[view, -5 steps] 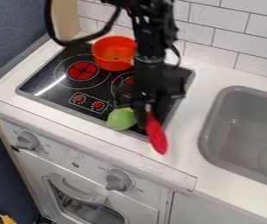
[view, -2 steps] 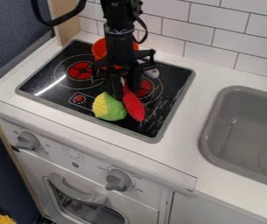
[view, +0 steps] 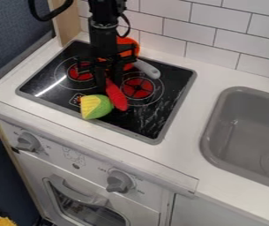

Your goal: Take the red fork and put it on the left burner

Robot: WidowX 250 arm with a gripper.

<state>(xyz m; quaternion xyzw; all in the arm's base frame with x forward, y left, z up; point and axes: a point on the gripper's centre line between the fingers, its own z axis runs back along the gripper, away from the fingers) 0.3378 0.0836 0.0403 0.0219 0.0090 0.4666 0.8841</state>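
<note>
The black gripper (view: 109,81) hangs over the middle of the black stovetop, between the two burners, shut on the upper end of the red fork (view: 117,96). From the gripper the fork slants down to the right, its wide red end lowest; the held end is partly hidden. Up and to the left of the fork, the left burner (view: 77,74) shows red, partly covered by the gripper. The fork is to the right of that burner.
A green and yellow toy (view: 96,107) is just left of the fork's wide end. The orange pot (view: 128,43) stands behind the arm, near a grey handle (view: 147,69). The right burner (view: 138,88) lies beside the fork; a grey sink (view: 248,128) is at the right.
The gripper has moved left and toward the back with the red fork. The green and yellow toy has also shifted left. More of the right burner and the grey handle now shows.
</note>
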